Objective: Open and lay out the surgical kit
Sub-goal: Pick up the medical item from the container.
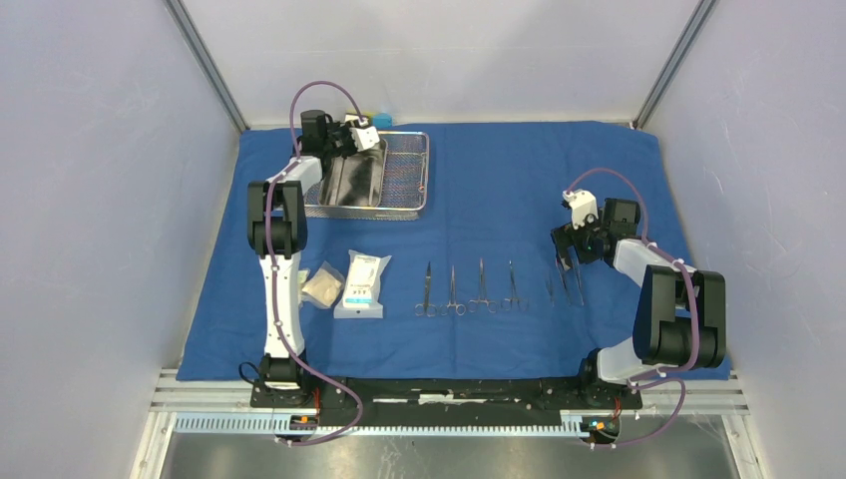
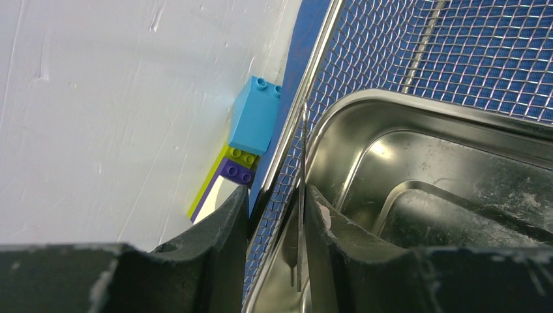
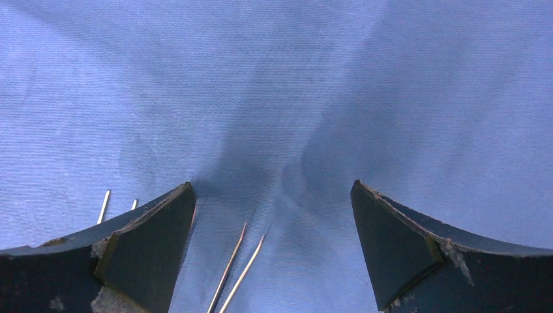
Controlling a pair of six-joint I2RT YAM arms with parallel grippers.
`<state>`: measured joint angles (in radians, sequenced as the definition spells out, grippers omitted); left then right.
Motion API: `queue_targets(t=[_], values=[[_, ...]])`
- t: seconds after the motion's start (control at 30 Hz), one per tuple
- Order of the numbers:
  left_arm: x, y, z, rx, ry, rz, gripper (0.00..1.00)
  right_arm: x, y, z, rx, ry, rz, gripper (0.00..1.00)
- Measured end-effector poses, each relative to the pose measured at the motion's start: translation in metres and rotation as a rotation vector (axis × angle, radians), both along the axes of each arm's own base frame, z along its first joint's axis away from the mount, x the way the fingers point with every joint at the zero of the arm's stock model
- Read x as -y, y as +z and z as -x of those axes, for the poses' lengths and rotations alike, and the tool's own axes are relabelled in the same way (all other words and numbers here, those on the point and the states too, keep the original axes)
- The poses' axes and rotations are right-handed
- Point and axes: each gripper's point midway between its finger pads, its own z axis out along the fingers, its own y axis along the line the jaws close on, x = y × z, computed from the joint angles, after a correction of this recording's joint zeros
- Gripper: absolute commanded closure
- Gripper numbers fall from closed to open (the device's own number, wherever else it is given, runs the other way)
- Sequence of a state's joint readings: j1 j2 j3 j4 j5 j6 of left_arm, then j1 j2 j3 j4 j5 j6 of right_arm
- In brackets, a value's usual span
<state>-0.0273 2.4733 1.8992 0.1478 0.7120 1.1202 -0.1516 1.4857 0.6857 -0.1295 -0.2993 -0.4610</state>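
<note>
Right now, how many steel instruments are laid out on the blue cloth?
7. Four ring-handled instruments lie side by side at centre; three slim tweezer-like ones lie to their right, the last beneath the right gripper. Others may be hidden in the wire basket.

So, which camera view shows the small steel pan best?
The top external view: the steel pan lies almost whole inside the mesh basket. The left wrist view shows only one corner and rim, close up. The right wrist view shows none of it.
</note>
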Motion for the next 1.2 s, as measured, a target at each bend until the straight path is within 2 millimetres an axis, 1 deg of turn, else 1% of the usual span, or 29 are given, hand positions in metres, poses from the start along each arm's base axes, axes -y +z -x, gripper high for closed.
queue_targets(t=[0.27,0.87,1.2], values=[[0.0,0.001,0.002,-0.011,-0.009,0.006,0.98,0.0,0.0,0.0,-0.001,0.0,0.0,0.03],[0.004,0.003,0.012,-0.105,-0.055,0.032,0.97,-0.001,0.0,0.0,-0.001,0.003,-0.006,0.02],[0.006,0.005,0.018,-0.147,-0.079,0.09,0.95,-0.001,0.0,0.0,-0.001,0.003,-0.006,0.02]])
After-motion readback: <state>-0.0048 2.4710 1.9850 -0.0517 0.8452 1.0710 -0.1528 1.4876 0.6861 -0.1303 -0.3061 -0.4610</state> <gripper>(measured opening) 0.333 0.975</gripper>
